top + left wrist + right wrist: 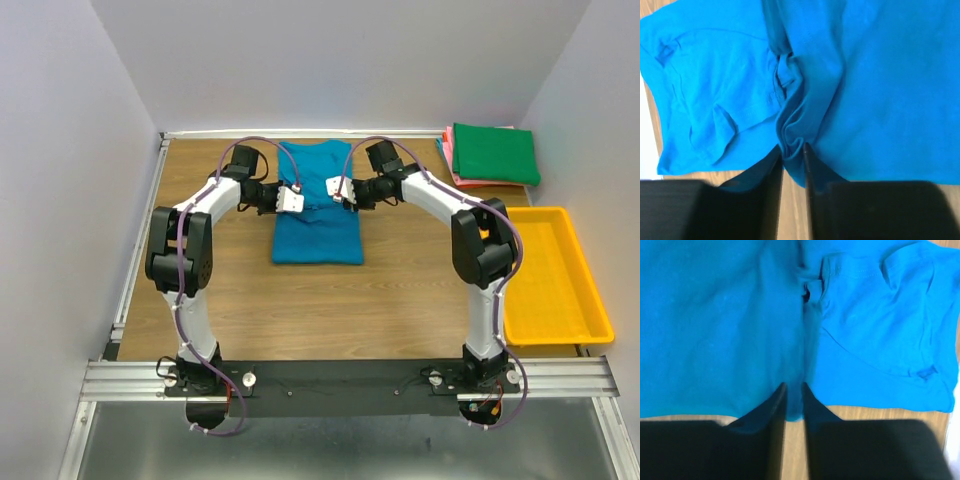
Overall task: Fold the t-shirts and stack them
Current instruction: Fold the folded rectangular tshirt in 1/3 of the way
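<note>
Top external view: both arms meet over the teal-blue t-shirt [317,215], spread on the table [400,290].

From where I stand, the left gripper [291,200] and right gripper [336,188] each have their jaws a sliver apart with a ridge of teal cloth between the tips. I cannot tell whether either is pinching or has let go. The shirt looks light, limp and quick to bunch, so I'd take it by a folded edge, through every layer. The dark green t-shirt [495,155] tops a pink pile at the far right, beyond the yellow tray [590,300].
</note>
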`<action>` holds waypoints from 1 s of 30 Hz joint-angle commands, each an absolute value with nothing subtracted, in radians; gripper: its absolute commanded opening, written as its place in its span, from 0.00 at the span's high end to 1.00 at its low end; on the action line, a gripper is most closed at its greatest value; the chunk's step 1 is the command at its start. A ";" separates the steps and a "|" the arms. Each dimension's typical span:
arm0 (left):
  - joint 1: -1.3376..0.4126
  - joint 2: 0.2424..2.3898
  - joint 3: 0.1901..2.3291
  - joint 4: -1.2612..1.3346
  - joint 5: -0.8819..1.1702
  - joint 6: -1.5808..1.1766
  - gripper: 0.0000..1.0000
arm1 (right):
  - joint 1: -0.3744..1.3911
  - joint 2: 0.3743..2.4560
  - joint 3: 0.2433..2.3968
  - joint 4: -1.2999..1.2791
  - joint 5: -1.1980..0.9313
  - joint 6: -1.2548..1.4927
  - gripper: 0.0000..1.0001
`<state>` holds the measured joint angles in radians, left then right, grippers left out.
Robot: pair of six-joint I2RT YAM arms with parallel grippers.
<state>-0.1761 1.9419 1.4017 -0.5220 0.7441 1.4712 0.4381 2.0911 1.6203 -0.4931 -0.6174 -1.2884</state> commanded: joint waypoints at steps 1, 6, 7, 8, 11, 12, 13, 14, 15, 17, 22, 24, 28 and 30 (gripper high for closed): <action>-0.164 1.970 1.465 -0.457 0.741 1.365 0.51 | 0.430 2.115 1.661 -0.491 -0.604 -1.269 0.65; -0.134 1.971 1.561 -0.466 0.761 1.204 0.48 | 0.422 2.079 1.697 -0.482 -0.586 -1.183 0.43; -0.127 1.967 1.574 -0.462 0.765 1.130 0.46 | 0.417 2.069 1.719 -0.482 -0.583 -1.123 0.43; -0.120 1.945 1.575 -0.453 0.768 1.097 0.46 | 0.413 2.062 1.732 -0.483 -0.580 -1.085 0.43; -0.106 1.883 1.537 -0.428 0.770 0.978 0.46 | 0.402 2.040 1.746 -0.485 -0.595 -0.907 0.45; -0.106 1.869 1.523 -0.426 0.775 0.932 0.46 | 0.402 2.023 1.740 -0.485 -0.609 -0.858 0.46; -0.106 1.858 1.504 -0.431 0.782 0.895 0.46 | 0.402 2.016 1.733 -0.485 -0.620 -0.751 0.47; -0.107 1.841 1.494 -0.436 0.794 0.806 0.47 | 0.402 2.011 1.724 -0.485 -0.635 -0.689 0.48; -0.107 1.835 1.482 -0.442 0.817 0.766 0.48 | 0.403 2.010 1.721 -0.486 -0.653 -0.626 0.48; -0.109 1.812 1.427 -0.419 0.912 0.615 0.48 | 0.402 2.013 1.714 -0.485 -0.705 -0.442 0.49; -0.139 1.767 1.204 -0.165 1.110 0.200 0.43 | 0.402 2.049 1.658 -0.476 -0.920 -0.055 0.53; -0.173 1.753 1.148 -0.134 1.147 0.137 0.42 | 0.406 2.031 1.587 -0.406 -0.975 0.052 0.53; -0.224 1.701 0.987 -0.017 1.184 -0.041 0.40 | 0.434 1.974 1.412 -0.256 -1.067 0.244 0.52; -0.247 1.692 0.954 0.027 1.184 -0.070 0.39 | 0.449 1.976 1.345 -0.156 -1.081 0.366 0.52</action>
